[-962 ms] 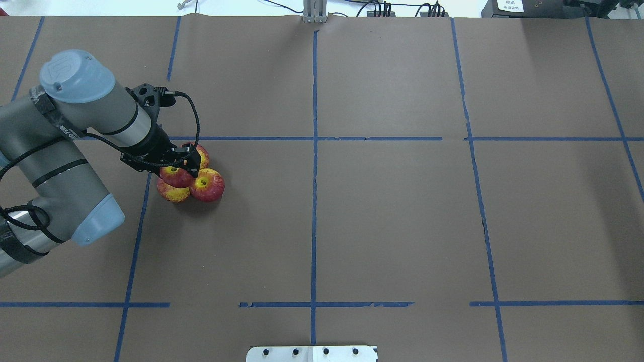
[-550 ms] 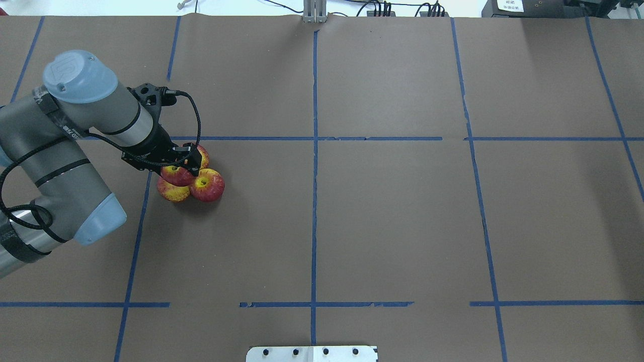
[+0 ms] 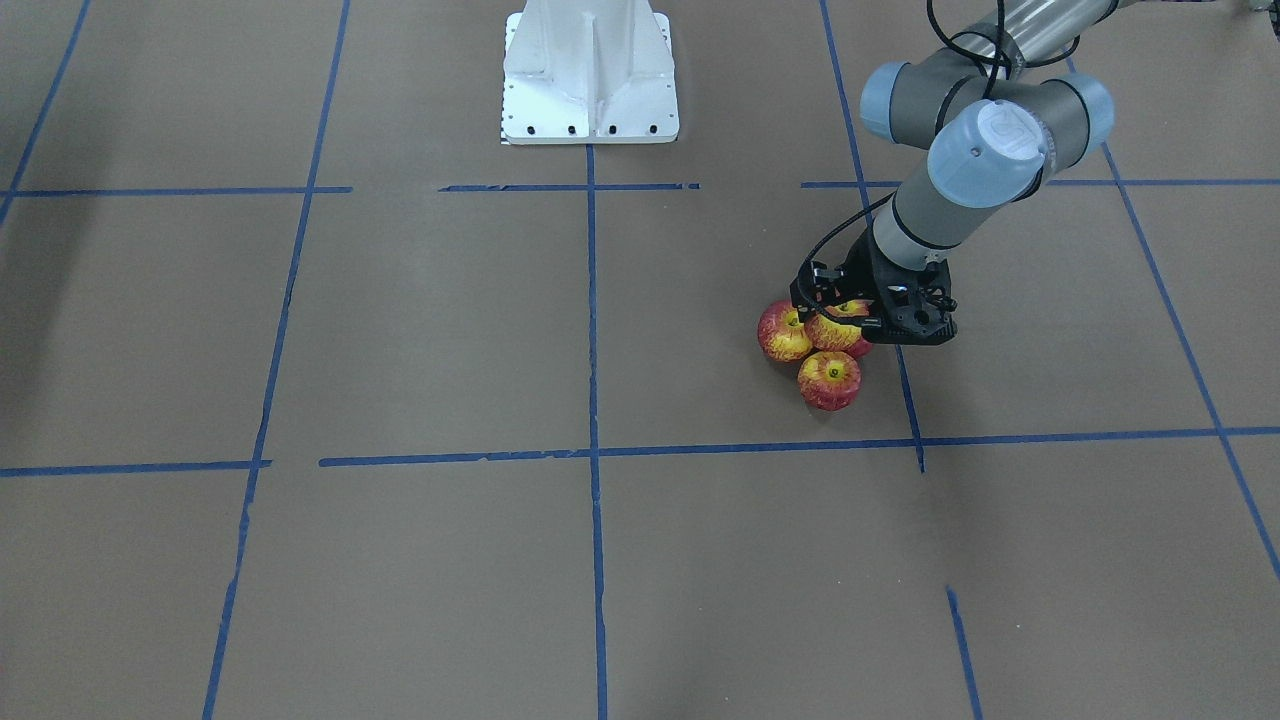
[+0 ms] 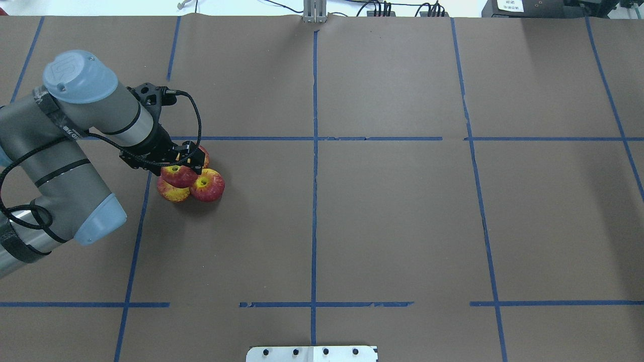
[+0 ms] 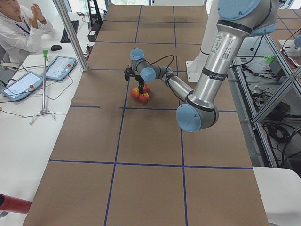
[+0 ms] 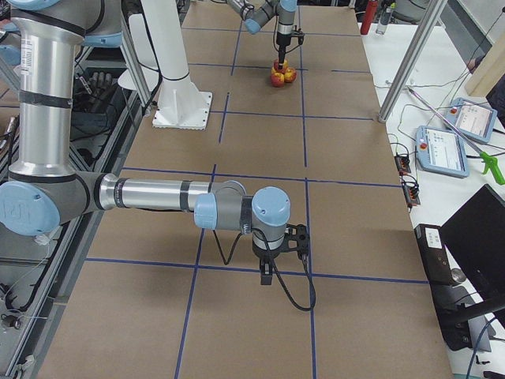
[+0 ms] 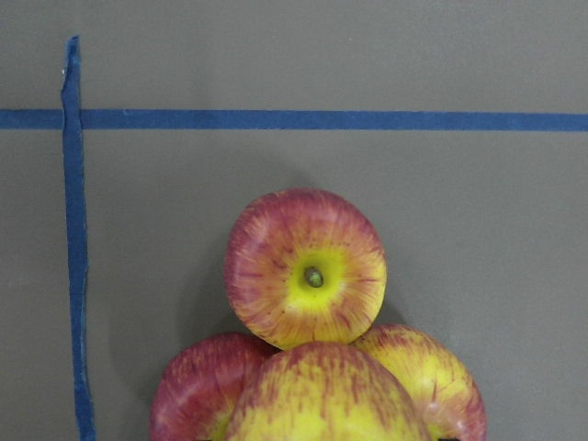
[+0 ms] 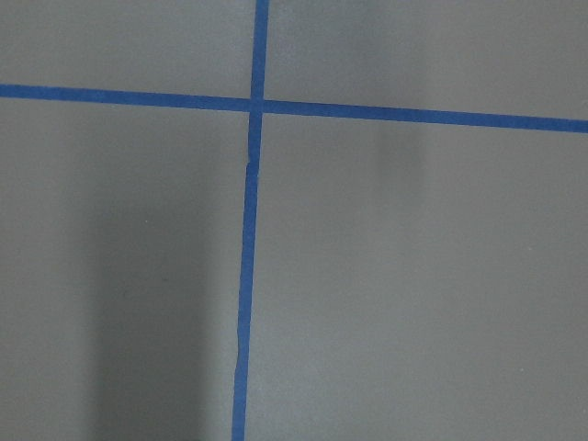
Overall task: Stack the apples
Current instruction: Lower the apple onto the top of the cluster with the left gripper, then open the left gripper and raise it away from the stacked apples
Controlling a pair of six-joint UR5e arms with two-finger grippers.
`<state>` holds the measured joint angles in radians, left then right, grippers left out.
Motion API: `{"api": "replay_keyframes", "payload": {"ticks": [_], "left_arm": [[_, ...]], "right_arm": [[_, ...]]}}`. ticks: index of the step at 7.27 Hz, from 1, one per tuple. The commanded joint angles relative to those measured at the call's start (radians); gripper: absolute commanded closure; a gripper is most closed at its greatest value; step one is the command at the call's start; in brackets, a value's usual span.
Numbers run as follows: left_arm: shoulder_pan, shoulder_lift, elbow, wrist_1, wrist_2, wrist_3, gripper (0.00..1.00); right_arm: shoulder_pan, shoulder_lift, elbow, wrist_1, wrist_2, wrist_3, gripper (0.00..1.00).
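overhead exterior: top apple (image 4: pixel 177 176) nests on 3 touching base apples (image 4: pixel 209 187) for support, left gripper (image 4: pixel 187 160) at its 1 o'clock, grip unclear, right gripper (image 6: pixel 268 272) out of view.

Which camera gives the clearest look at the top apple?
Overhead exterior: the top apple shows its stem hollow, sitting on the lower apples. Left wrist crops it at the bottom; front-facing has the left gripper partly hiding it; side views show it tiny.

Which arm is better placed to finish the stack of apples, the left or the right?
Left. The left gripper is directly over the top small red-and-yellow apple, which sits on three like apples. The right gripper hangs far from them along the table, and its wrist view shows no apple.
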<state>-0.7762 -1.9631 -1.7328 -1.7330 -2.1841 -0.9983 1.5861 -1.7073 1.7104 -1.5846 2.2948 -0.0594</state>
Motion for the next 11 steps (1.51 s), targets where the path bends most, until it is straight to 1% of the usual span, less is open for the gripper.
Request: {"api": "replay_keyframes", "payload": {"ticks": [1, 2, 3, 4, 5, 6, 7, 8, 9, 10, 11], "left_arm": [[-0.012, 0.007, -0.031, 0.012, -0.002, 0.003, 0.00], [-0.053, 0.007, -0.104, 0.108, -0.002, 0.015, 0.00], [-0.114, 0.009, -0.179, 0.186, -0.002, 0.083, 0.00], [-0.156, 0.015, -0.204, 0.199, -0.002, 0.136, 0.00], [-0.225, 0.082, -0.237, 0.198, -0.006, 0.195, 0.00], [-0.314, 0.215, -0.281, 0.196, -0.013, 0.393, 0.00], [-0.401, 0.312, -0.272, 0.188, -0.016, 0.602, 0.00], [-0.488, 0.395, -0.228, 0.181, -0.054, 0.806, 0.00], [-0.629, 0.411, -0.121, 0.182, -0.125, 1.037, 0.00], [-0.714, 0.411, -0.037, 0.188, -0.128, 1.202, 0.00], [-0.780, 0.411, -0.003, 0.200, -0.126, 1.254, 0.00]], "right_arm": [[0.000, 0.000, 0.000, 0.000, 0.000, 0.000, 0.00], [0.000, 0.000, 0.000, 0.000, 0.000, 0.000, 0.00], [0.000, 0.000, 0.000, 0.000, 0.000, 0.000, 0.00], [0.000, 0.000, 0.000, 0.000, 0.000, 0.000, 0.00], [0.000, 0.000, 0.000, 0.000, 0.000, 0.001, 0.00], [0.000, 0.000, 0.000, 0.000, 0.000, 0.001, 0.00], [0.000, 0.000, 0.000, 0.000, 0.000, 0.001, 0.00], [0.000, 0.000, 0.000, 0.000, 0.000, 0.001, 0.00], [0.000, 0.000, 0.000, 0.000, 0.000, 0.001, 0.00], [0.000, 0.000, 0.000, 0.000, 0.000, 0.000, 0.00], [0.000, 0.000, 0.000, 0.000, 0.000, 0.000, 0.00]]}}
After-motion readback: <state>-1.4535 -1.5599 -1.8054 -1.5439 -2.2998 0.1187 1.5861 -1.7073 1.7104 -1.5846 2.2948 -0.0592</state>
